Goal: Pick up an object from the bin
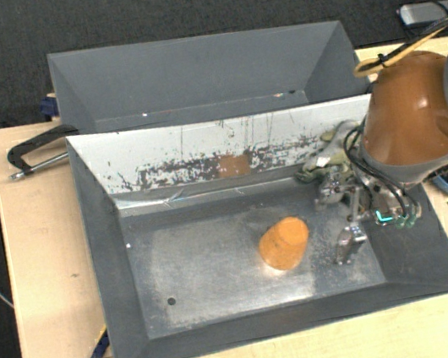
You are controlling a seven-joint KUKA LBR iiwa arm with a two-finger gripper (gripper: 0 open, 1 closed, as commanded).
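hovering at three o'clock of the orange rounded block [285, 244], my gripper [349, 248] shows no load; jaw opening i cannot tell. closing here could clip its edge and roll it away.

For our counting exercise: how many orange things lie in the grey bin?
1. The orange thing lies on the bin floor, right of its middle, just left of the gripper. The arm may hide others.

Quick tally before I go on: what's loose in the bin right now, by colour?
Orange round lump: 1
Small dark speck: 1, too small to tell whether it is a thing or a mark
Total: 2, or 1 if the speck is only a mark
The orange smear on the back wall looks like a reflection; not counted.
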